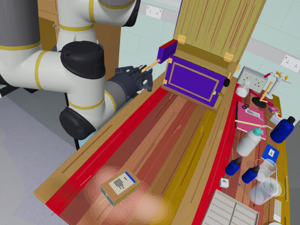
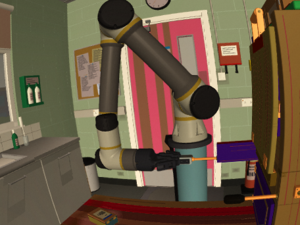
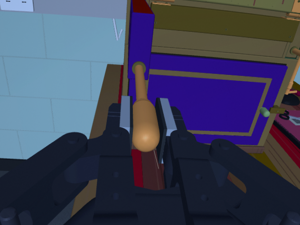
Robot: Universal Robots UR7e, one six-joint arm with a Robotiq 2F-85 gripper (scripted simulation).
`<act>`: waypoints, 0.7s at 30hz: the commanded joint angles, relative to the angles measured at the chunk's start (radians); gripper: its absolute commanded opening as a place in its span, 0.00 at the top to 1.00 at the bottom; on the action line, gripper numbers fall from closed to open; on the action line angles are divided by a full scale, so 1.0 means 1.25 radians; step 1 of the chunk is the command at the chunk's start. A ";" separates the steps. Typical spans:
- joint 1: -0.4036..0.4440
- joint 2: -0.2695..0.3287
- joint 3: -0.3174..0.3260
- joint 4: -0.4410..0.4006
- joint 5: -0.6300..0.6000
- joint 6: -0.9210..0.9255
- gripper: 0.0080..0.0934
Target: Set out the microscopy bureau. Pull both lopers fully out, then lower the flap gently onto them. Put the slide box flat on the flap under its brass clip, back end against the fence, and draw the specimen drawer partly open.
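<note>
The right loper is hidden inside the bureau; only its black knob (image 1: 226, 82) on a short orange rod shows at the right front corner. The left loper (image 1: 167, 51), a purple bar with a red top, stands drawn out from the bureau's left side. I grip its orange handle (image 3: 145, 121) in my closed gripper (image 1: 147, 69). The wooden flap (image 1: 215, 26) stands upright above the purple cupboard door (image 1: 193, 81). The slide box (image 1: 120, 185) lies flat on the near end of the bench.
The bench's left edge runs just below my gripper. Bottles (image 1: 249, 143), beakers (image 1: 265, 189), a pink notebook (image 1: 250, 118) and a tray (image 1: 230, 210) crowd the right side. The striped middle of the bench holds only the slide box.
</note>
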 commanded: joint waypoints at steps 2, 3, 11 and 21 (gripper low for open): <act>-0.005 0.000 -0.006 0.005 -0.005 0.000 1.00; -0.007 0.001 -0.009 0.007 -0.007 0.000 1.00; -0.024 0.006 -0.033 0.027 -0.025 0.000 1.00; -0.044 0.013 -0.065 0.051 -0.044 0.000 1.00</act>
